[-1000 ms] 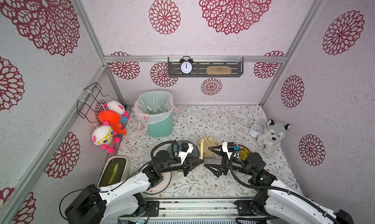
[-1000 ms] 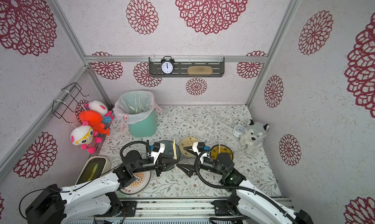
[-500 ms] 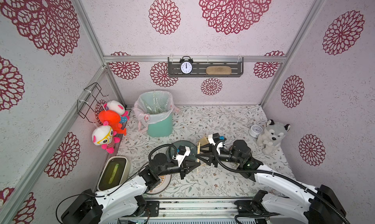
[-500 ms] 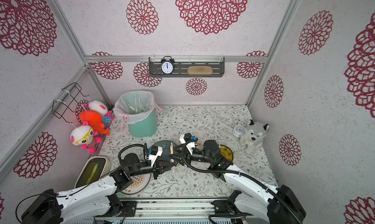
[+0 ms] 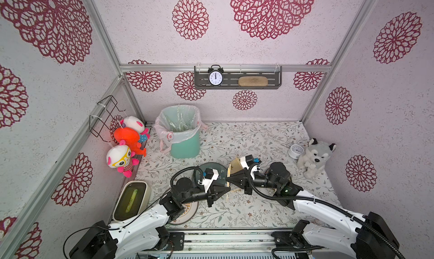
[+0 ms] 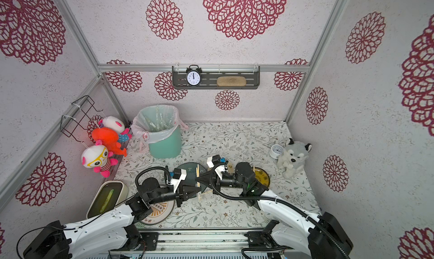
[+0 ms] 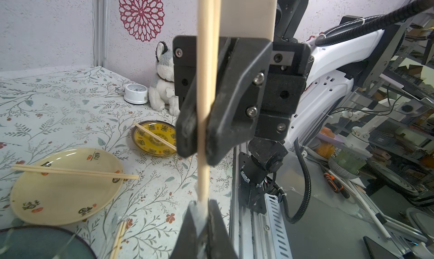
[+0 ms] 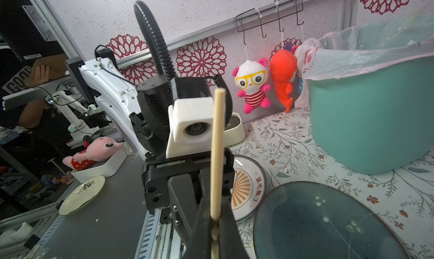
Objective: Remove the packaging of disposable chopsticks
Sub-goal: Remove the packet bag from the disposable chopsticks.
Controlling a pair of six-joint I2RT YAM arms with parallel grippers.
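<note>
One pair of disposable chopsticks hangs in the air between my two grippers, over the table's front middle. In the left wrist view my left gripper is shut on the clear packaging at the pair's tip. A little further along the sticks, my right gripper is shut on the bare wood. The right wrist view shows the sticks rising out of the right gripper. In both top views the left gripper and right gripper meet tip to tip.
A teal bin with a pink-white liner stands at the back left and holds clear sleeves. Chopsticks lie across a cream plate and a yellow plate. Nearby are a dark plate, a sunburst plate, another pair, and a husky toy.
The right gripper was open and apart from the left. It swung in to the left onto the chopsticks and shut on them. The left gripper stayed shut and shifted slightly toward me.
</note>
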